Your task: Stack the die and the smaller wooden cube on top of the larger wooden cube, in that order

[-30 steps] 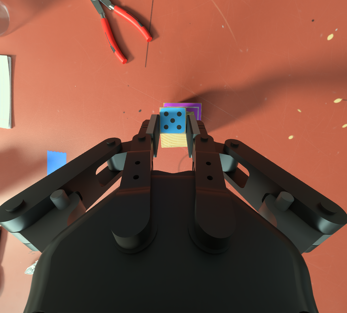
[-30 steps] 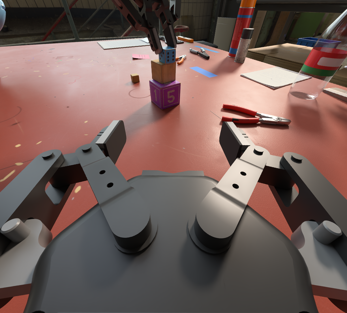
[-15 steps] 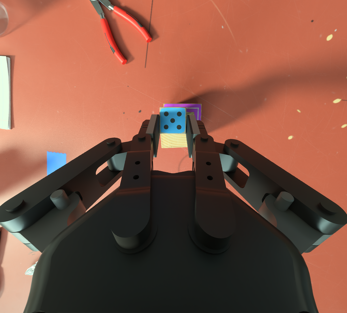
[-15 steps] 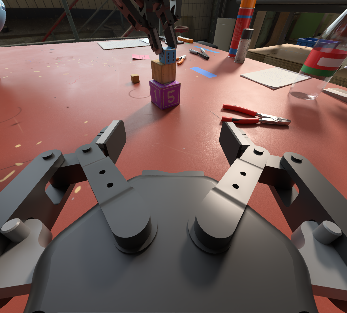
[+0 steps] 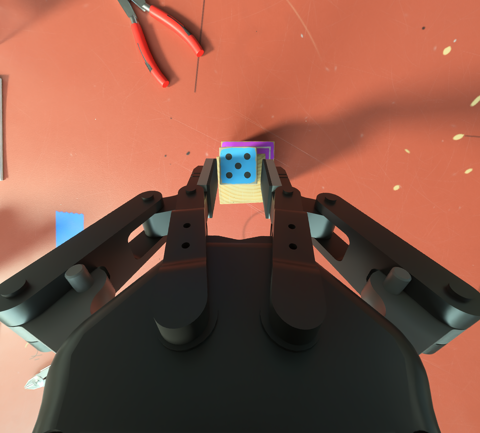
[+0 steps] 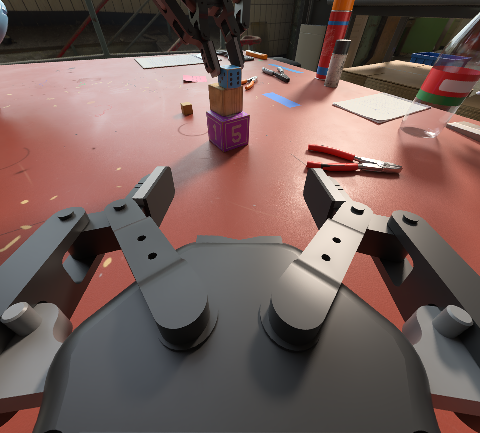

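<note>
A blue die (image 5: 238, 165) sits on the larger wooden cube (image 5: 240, 193), which stands on a purple numbered block (image 5: 259, 146). The same stack shows in the right wrist view: die (image 6: 230, 76), wooden cube (image 6: 225, 100), purple block (image 6: 228, 131). My left gripper (image 5: 238, 170) hangs straight above the stack. Its fingers flank the die with a thin gap on each side, so it is slightly open; it also shows in the right wrist view (image 6: 225, 67). The smaller wooden cube (image 6: 186, 108) lies on the table left of the stack. My right gripper (image 6: 239, 181) is open and empty, low over the table in front of the stack.
Red-handled pliers (image 6: 353, 161) lie right of the stack, also seen in the left wrist view (image 5: 155, 26). A glass bottle (image 6: 441, 83), spray cans (image 6: 335, 31), a paper sheet (image 6: 379, 107) and a blue tape strip (image 6: 280, 100) are at the right and back.
The left gripper's fingers have parted slightly from the die's sides. The die stays on the wooden cube. The right gripper has not moved.
</note>
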Motion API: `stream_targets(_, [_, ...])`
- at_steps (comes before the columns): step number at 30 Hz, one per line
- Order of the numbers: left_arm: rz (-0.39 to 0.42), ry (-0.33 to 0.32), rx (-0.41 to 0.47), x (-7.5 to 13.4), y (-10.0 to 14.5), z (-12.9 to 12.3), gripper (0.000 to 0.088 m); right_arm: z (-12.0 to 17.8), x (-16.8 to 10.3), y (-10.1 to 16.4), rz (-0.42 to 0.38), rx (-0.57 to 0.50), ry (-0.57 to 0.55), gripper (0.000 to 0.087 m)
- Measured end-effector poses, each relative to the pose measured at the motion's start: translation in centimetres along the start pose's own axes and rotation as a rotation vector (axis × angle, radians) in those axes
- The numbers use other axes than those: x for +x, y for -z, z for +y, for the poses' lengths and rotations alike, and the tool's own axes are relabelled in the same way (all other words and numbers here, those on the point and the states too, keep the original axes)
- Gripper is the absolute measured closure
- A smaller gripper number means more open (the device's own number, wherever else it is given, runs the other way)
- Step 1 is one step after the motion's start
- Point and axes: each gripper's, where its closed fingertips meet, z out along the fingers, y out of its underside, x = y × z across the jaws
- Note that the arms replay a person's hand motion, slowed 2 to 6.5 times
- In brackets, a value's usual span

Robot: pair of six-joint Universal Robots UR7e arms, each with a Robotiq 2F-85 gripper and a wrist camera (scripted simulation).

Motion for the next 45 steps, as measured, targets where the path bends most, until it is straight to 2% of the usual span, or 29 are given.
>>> stream_targets(6, [0.0,0.003,-0.001,0.0,-0.1,0.2,0.0515,0.0,0.0,0.0,0.0,0.0,0.0,0.002])
stream_targets(12, [-0.014,0.006,-0.006,-0.2,0.2,0.6,0.0423,0.0,0.0,0.0,0.0,0.002,0.001,0.002])
stream_targets(22, [-0.031,0.041,0.016,-0.1,1.8,2.0,0.028,0.0,0.0,0.0,-0.001,0.0,0.0,0.002])
stream_targets(29, [-0.051,0.083,-0.01,0.2,2.9,4.9,0.0242,0.0,0.0,0.0,-0.002,0.0,0.001,0.002])
stream_targets(38, [-0.059,0.15,-0.097,1.0,3.1,10.4,0.0266,0.1,0.0,-0.1,-0.001,-0.004,0.003,0.002])
stream_targets(41, [-0.05,0.146,-0.13,1.4,2.8,12.2,0.0274,0.1,0.0,-0.1,-0.001,-0.006,0.005,0.002])
stream_targets(45, [-0.037,0.106,-0.151,1.8,2.3,13.9,0.0278,0.1,0.0,-0.1,0.0,-0.006,0.007,0.002])
